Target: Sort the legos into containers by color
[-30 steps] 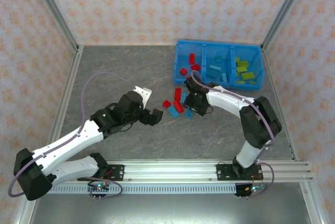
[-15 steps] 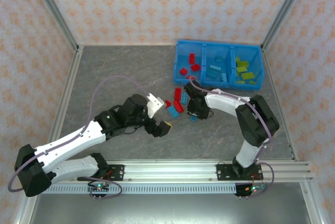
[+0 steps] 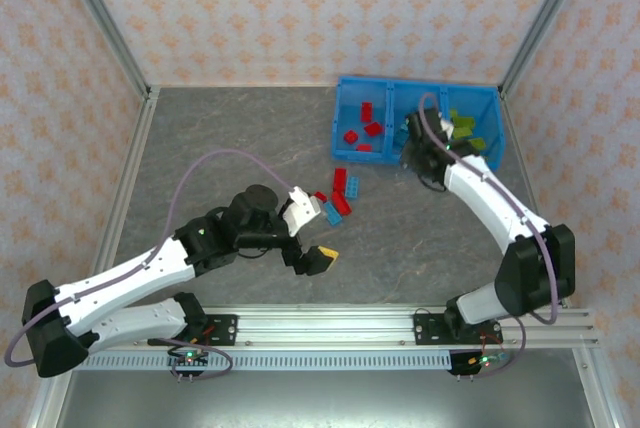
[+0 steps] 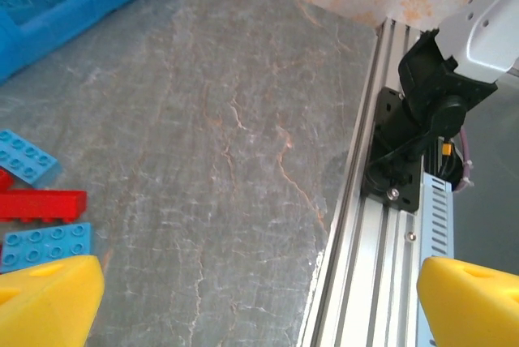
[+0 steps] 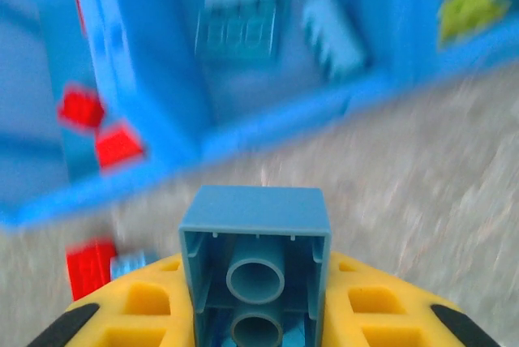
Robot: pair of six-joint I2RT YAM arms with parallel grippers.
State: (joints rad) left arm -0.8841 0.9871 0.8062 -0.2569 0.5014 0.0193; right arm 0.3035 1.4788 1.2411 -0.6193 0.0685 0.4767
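One light blue brick (image 5: pixel 255 258), pinched end-on in the narrowed right gripper (image 3: pixel 419 151); middle compartment (image 5: pixel 276 92) of the bin (image 3: pixel 339 118) apparently just ahead; left gripper (image 4: pixel 259 294) wide, empty, well apart.

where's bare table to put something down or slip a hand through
Bare grey stone-look table spans the far left, from its left edge to the bright blue plastic bin. Another free patch lies between the loose red and light blue lego bricks and the right arm. Crowded: around those bricks, beside the left gripper.
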